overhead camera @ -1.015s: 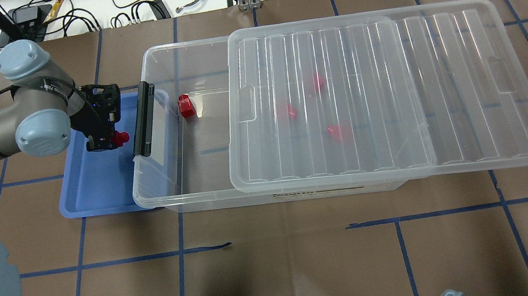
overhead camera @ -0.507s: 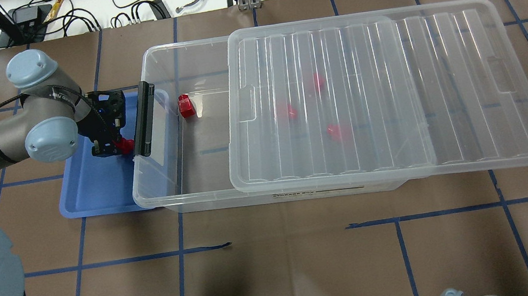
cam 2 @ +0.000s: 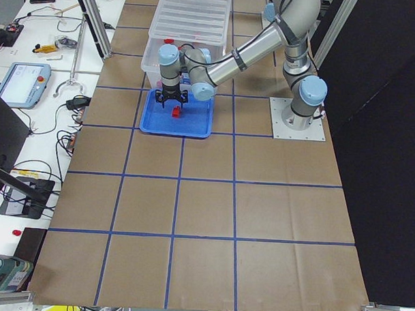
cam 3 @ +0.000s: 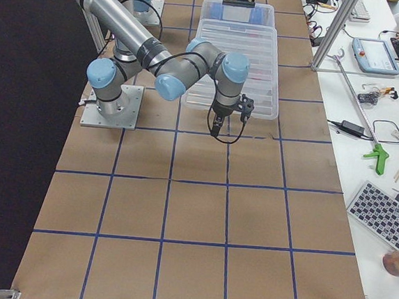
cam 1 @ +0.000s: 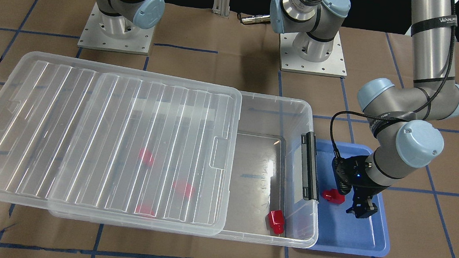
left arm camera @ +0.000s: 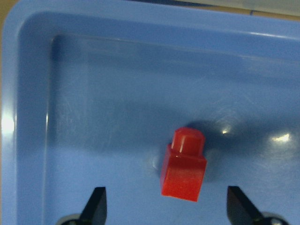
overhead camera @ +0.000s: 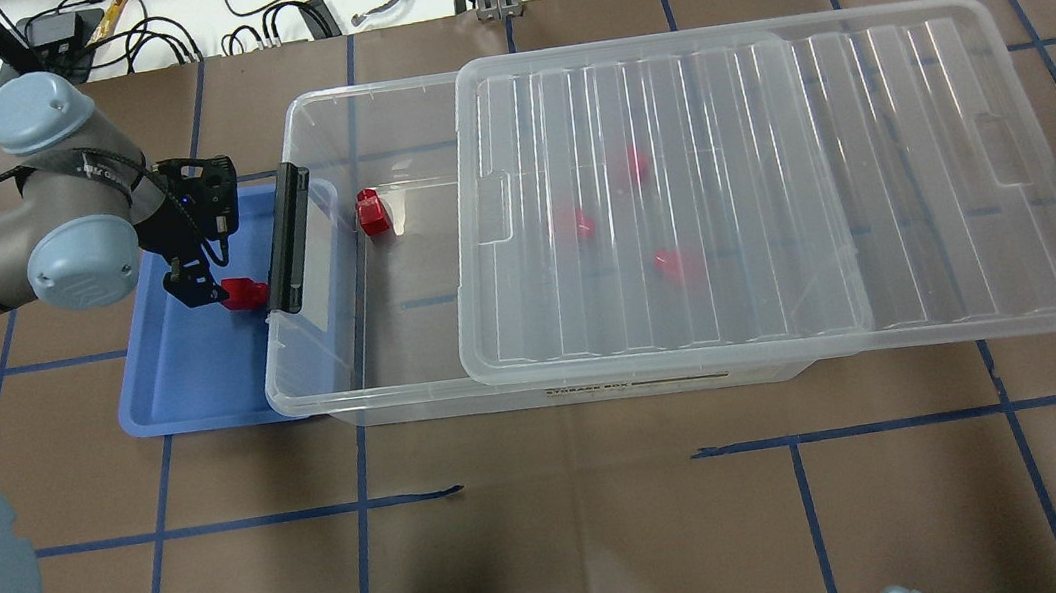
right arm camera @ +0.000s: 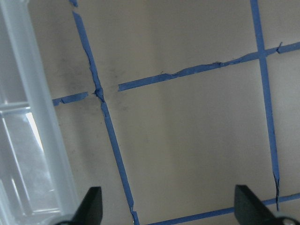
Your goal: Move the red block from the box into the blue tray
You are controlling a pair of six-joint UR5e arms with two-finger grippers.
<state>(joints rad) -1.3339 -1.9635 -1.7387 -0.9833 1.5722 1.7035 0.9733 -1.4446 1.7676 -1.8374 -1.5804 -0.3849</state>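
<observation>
Since the red block (left arm camera: 183,164) lies loose on the floor of the blue tray (overhead camera: 187,389), with the left hand (left arm camera: 166,208) released and its fingers spread either side of it, the placing looks done and only withdrawal is left.

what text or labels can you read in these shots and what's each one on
"WANJE", the rest curving out of sight: white print on the black strap around the left arm's grey upper tube.
"STORAGE BOX", faint: label strip on the near wall of the large clear plastic storage bin; its smaller print is unreadable.
Print on the black wrist band: blurred.
</observation>
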